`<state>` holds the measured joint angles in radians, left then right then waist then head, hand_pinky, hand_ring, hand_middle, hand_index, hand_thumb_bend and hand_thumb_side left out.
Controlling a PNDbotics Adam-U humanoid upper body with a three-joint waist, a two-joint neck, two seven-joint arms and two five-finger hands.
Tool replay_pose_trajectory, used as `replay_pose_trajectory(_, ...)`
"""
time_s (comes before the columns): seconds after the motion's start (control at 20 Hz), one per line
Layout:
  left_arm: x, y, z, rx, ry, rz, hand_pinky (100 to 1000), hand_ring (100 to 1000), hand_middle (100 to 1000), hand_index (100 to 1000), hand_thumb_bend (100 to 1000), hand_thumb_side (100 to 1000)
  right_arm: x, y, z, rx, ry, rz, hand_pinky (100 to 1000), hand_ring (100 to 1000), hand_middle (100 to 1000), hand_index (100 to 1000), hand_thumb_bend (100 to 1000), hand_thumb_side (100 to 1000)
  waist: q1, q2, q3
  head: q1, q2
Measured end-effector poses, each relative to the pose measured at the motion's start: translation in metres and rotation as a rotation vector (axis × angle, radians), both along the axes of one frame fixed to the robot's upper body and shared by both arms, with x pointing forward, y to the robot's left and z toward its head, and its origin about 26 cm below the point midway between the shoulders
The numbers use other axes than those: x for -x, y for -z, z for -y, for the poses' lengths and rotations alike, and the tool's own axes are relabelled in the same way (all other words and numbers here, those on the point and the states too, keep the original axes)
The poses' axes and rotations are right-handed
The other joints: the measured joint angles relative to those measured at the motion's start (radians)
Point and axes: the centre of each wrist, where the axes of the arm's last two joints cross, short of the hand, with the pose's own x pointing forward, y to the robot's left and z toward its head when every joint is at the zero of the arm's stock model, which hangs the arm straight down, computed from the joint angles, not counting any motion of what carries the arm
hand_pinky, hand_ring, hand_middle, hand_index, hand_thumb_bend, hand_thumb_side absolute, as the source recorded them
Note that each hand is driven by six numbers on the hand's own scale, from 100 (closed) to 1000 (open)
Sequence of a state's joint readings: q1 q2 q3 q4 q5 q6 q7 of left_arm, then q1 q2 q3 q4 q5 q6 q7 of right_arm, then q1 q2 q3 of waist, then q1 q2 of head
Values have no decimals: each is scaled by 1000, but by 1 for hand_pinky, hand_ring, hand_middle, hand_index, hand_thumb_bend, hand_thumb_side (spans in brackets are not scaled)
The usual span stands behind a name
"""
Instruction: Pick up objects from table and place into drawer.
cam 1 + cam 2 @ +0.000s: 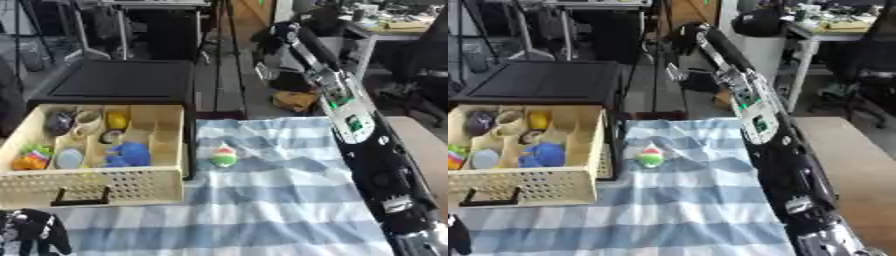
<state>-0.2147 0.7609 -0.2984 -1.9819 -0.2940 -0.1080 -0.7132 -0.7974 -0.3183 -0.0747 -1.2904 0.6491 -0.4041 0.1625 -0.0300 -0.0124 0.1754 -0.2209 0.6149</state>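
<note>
While the small toy (224,155) lies alone on the striped cloth (280,210), at 3 o'clock of the drawer (96,187), the left hand (31,231) sits clenched, holding nothing, at 7 o'clock. From the right eye, the right arm (785,165) crosses nearby and could knock the toy, red tip toward 12; the right hand is open, holding nothing.
</note>
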Motion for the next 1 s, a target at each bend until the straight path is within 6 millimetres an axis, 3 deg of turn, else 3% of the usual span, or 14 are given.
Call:
replay_pose_trajectory(0.35,-1,2,15,-68,-29,-59,557,671,749,765,174,1000,1,2,1,1,2,-11,567,573,558,739,100,313,0,2,-9,0,7)
replay_pose_trajectory(1.0,-13,-1,34,-47,-115,-31,615,695,754,775,130,1000,3,4,1,-5,-5,-21,565,570,552,737,100,311,-8,10,-32,0,7)
